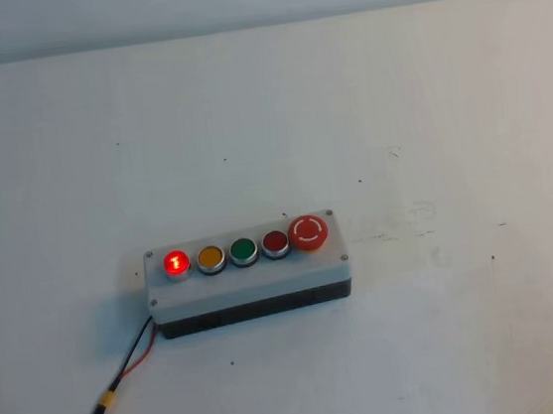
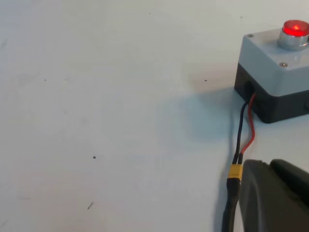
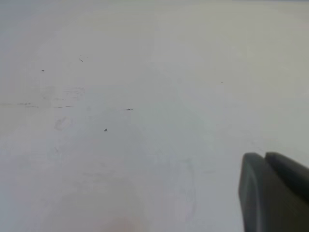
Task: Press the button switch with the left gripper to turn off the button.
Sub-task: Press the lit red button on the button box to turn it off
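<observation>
From above, the button switch glows red at the left end of the grey box on the white desk, beside the yellow button.

The left wrist view shows the left gripper near the box's wires; whether its fingers are released or clenched cannot be told.

The right wrist view shows the right gripper over bare desk; its fingers cannot be told either.

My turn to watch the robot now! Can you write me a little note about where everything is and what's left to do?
Left gripper: low beside the wire, off the button box; open or shut, cannot tell.
Right gripper: over bare table, away from the box; cannot tell either.
The button switch sits at the box's left end, next to the yellow button, glowing red.
Done: nothing pressed.
Left: press it with the left gripper so the light goes off.
</observation>
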`<state>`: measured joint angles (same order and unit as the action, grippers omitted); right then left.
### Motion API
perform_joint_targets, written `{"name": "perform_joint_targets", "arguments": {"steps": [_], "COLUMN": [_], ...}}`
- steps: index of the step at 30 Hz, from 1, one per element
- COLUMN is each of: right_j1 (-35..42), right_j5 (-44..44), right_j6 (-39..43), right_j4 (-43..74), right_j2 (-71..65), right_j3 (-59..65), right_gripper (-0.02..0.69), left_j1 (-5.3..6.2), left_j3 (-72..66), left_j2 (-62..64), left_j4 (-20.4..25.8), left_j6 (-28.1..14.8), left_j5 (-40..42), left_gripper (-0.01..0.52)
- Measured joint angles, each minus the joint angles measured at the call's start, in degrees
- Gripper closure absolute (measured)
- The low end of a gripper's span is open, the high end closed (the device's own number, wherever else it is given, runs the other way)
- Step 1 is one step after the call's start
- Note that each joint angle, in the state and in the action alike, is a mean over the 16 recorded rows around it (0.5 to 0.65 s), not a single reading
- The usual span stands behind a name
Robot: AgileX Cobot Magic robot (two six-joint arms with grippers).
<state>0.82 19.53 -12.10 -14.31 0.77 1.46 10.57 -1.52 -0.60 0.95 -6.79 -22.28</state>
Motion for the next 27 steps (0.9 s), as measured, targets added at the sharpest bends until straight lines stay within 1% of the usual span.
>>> {"name": "perform_joint_targets", "arguments": {"steps": [14, 19, 23, 27], "right_j1": [0.0, 0.0, 0.0, 0.0], "right_j5": [0.0, 0.0, 0.0, 0.0], "right_j6": [0.0, 0.0, 0.0, 0.0], "right_j4": [0.0, 0.0, 0.0, 0.0], "right_j2": [0.0, 0.0, 0.0, 0.0], "right_j3": [0.0, 0.0, 0.0, 0.0], "right_gripper": [0.681, 0.681, 0.681, 0.681], "left_j1": [0.0, 0.0, 0.0, 0.0], "left_j3": [0.0, 0.0, 0.0, 0.0], "left_j2": [0.0, 0.0, 0.0, 0.0], "left_j4": [0.04, 0.84, 3.63, 9.15], "left_j6": [0.0, 0.0, 0.18, 0.74], "left_j5": [0.13, 0.79, 2.4, 5.06], "left_gripper": [0.516, 0.516, 0.516, 0.516]}}
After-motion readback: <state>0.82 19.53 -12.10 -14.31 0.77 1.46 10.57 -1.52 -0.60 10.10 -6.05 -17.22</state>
